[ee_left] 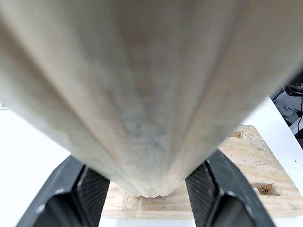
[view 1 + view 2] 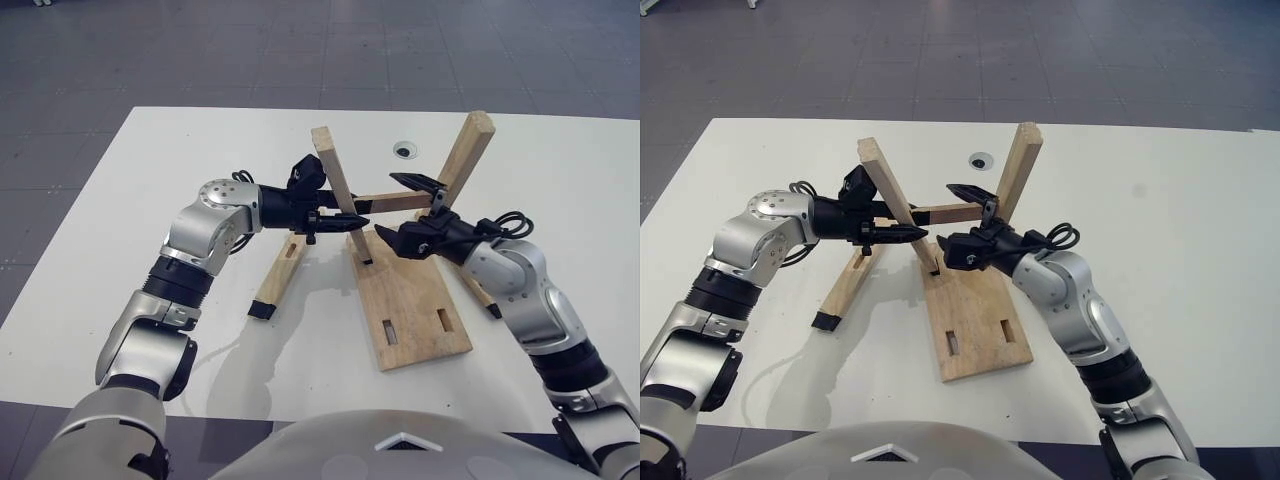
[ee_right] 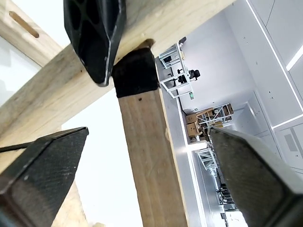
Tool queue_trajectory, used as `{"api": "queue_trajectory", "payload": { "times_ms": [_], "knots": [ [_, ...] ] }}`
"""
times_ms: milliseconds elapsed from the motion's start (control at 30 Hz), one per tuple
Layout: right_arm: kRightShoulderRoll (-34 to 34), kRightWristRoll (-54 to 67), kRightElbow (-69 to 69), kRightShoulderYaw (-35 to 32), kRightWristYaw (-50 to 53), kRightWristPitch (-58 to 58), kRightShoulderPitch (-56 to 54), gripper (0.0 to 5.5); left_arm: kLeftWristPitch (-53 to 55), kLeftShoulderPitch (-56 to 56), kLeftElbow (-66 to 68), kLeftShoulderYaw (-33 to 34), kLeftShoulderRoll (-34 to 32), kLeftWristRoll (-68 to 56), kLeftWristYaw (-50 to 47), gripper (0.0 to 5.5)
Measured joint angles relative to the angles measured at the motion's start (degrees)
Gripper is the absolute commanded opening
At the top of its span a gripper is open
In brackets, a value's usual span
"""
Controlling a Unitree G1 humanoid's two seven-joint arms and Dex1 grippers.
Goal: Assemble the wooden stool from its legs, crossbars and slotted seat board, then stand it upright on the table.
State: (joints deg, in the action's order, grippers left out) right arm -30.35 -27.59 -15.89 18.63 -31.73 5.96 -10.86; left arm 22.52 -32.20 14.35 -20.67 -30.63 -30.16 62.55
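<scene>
The slotted seat board lies flat on the white table. Two legs rise from its far end in a V, the left leg and the right leg, joined by a crossbar. My left gripper is shut on the left leg about halfway up it. My right gripper is open, one finger above the crossbar and one below it, close to the right leg. In the right wrist view its fingers stand wide apart around a wooden bar.
A loose leg with a black foot lies on the table under my left forearm. Another wooden piece lies under my right forearm. A small round hole sits in the table behind the legs.
</scene>
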Motion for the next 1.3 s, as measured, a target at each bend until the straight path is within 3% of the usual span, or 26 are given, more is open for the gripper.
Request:
{"api": "queue_trajectory", "payload": {
  "times_ms": [67, 400, 567, 700, 767, 800, 933, 1033, 1300],
  "knots": [
    [-1.74, 0.97, -0.44, -0.92, -0.63, 0.87, 0.41, 5.48, 0.0, 0.02, 0.0, 0.0, 0.0, 0.0, -0.03, 2.06],
    [-7.37, 14.42, -6.64, -8.45, -4.7, 9.79, 2.97, 5.48, -0.02, 0.15, -0.04, 0.01, 0.0, 0.0, -0.16, 2.06],
    [-14.81, 24.86, -8.42, -11.82, -12.7, 10.91, 10.27, 4.43, -0.02, 0.36, -0.08, 0.02, 0.0, 0.0, -0.44, 2.06],
    [-22.07, 31.67, -2.4, -13.8, -22.53, 1.24, 14.14, 3.75, -0.07, 0.49, -0.08, 0.04, -0.01, 0.0, -0.59, 2.06],
    [-22.13, 34.26, 1.81, -15.09, -23.46, -5.59, 12.79, 3.33, -0.12, 0.52, -0.08, 0.04, -0.04, 0.0, -0.6, 2.06],
    [-21.0, 34.77, 3.75, -15.76, -21.77, -10.01, 10.06, 3.09, -0.16, 0.57, -0.08, 0.08, -0.14, 0.0, -0.61, 2.06],
    [-7.29, 37.35, 10.32, -20.74, -2.74, -32.19, -6.76, 3.09, -0.31, 0.61, -0.61, 0.09, -0.19, -0.05, -0.6, 2.06],
    [1.17, 39.06, 14.04, -27.41, 11.45, -47.86, -13.46, 3.09, -0.33, 0.55, -0.75, 0.02, -0.19, -0.05, -0.58, 2.06],
    [5.49, 36.9, 17.07, -35.04, 27.19, -65.33, -14.42, 3.09, -0.32, 0.65, -1.01, 0.01, -0.23, -0.01, -0.61, 2.06]
  ]
}}
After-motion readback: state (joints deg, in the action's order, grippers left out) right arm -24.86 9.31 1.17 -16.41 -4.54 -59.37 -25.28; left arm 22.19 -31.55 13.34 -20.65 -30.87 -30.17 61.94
